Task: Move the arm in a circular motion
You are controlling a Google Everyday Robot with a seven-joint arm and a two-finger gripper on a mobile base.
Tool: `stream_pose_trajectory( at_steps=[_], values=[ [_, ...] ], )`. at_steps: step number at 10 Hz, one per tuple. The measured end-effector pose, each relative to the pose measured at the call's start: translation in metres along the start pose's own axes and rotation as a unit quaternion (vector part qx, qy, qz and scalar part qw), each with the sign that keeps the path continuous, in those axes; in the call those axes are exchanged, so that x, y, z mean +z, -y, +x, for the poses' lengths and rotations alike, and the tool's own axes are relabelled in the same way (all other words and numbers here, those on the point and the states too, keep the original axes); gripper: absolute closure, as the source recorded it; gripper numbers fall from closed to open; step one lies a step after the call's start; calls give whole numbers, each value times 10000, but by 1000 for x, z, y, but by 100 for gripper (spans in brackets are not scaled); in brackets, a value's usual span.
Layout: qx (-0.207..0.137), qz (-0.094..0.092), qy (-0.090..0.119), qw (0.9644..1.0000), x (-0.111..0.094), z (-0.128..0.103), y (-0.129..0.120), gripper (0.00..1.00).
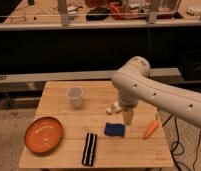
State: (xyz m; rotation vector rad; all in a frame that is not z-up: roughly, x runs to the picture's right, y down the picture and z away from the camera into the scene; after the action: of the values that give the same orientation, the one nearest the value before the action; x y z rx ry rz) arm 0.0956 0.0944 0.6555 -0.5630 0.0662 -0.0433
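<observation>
The arm [159, 95] is thick, white and tubular with small dark dots, and it enters from the right and bends down over the wooden table [54, 100]. Its gripper [128, 119] is the tan tip, which hangs high above the table's middle right, beside a blue sponge [114, 129]. It holds nothing that I can see.
On the table stand a clear plastic cup [74, 96], an orange plate [43, 134], a black and white striped item [89, 148], a carrot [150, 129] and a white bottle [114, 107] partly hidden behind the arm. Dark shelving runs behind the table.
</observation>
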Motion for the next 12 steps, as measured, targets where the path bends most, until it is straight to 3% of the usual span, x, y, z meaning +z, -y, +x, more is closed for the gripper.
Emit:
stream_pose_trajectory(
  at_steps=[2, 3, 6, 7, 9, 12],
  values=[
    [-488, 97, 110, 9987, -16, -55, 19, 20],
    [-640, 112, 157, 9978, -18, -70, 26, 20],
    [-1527, 157, 383, 9874, -19, -148, 82, 20],
    [-1619, 170, 398, 9859, -17, -159, 97, 20],
    [-1569, 163, 400, 9867, -11, -171, 120, 20],
    [-1295, 124, 378, 9908, 5, -155, 142, 20]
  ],
)
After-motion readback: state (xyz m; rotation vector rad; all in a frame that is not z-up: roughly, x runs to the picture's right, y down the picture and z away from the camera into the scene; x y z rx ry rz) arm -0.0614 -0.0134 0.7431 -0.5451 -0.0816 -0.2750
